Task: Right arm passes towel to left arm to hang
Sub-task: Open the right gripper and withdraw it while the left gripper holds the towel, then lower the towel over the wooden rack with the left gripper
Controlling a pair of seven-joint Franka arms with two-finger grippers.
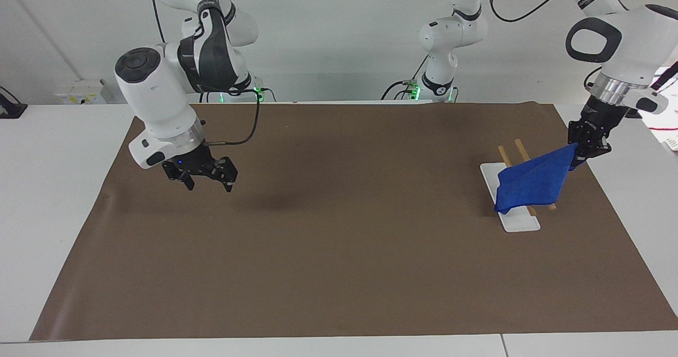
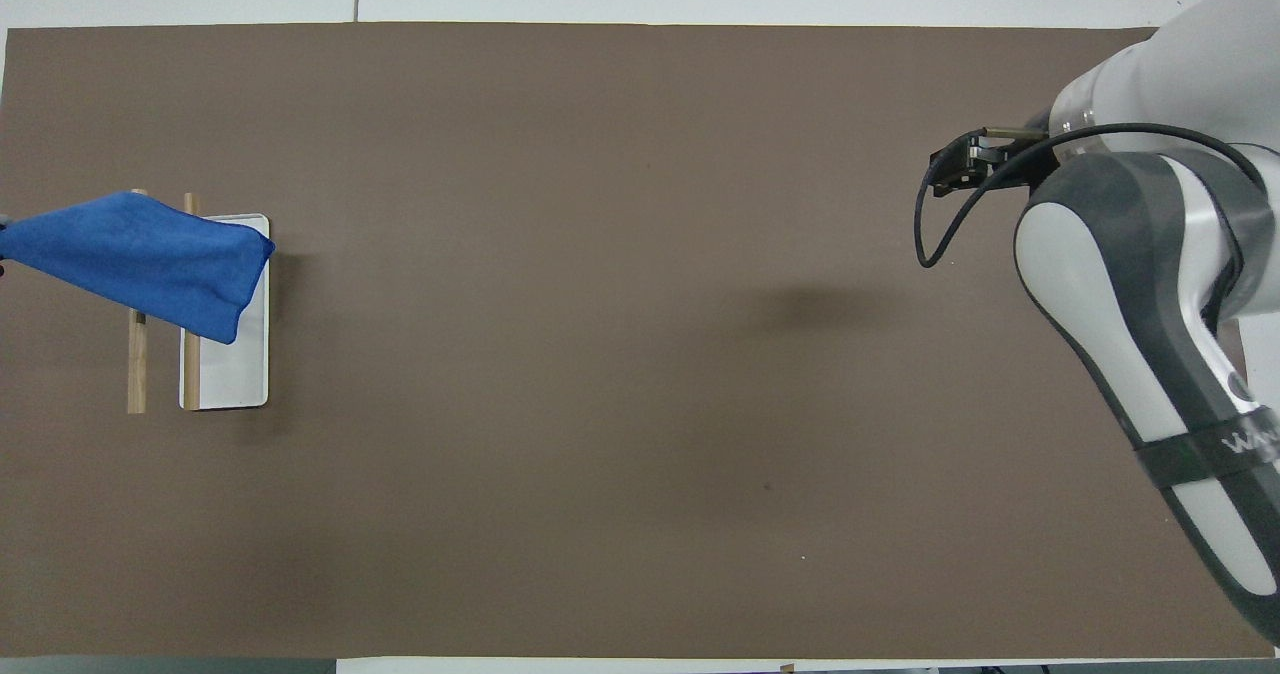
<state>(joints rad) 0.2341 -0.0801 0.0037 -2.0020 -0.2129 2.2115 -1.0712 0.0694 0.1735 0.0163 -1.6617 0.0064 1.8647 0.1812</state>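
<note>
- Towel [image 1: 532,183]: blue cloth, held by one corner in the left gripper [image 1: 578,157], which is clamped on it; the rest hangs slantwise over the rack.
- Rack [image 1: 511,198]: white base plate with two wooden rails [image 1: 520,151], standing at the left arm's end of the bench [image 1: 339,272]. In the overhead view the towel crosses both rails; whether it rests on them or hangs just above cannot be told.
- Left gripper: in the facing view, at about two o'clock from the rack.
- Right gripper [image 1: 204,178]: fingers apart, holding nothing, above the brown mat at the right arm's end, well apart from the towel; this arm is moving away.
- Progress, as judged: the hand-over appears complete, since only the left arm holds the towel. The hanging is in hand but not finished.
- Outstanding: lower the cloth across a rail, open the left gripper, withdraw.
- Risk: uneven drape may let the cloth slide off.
</note>
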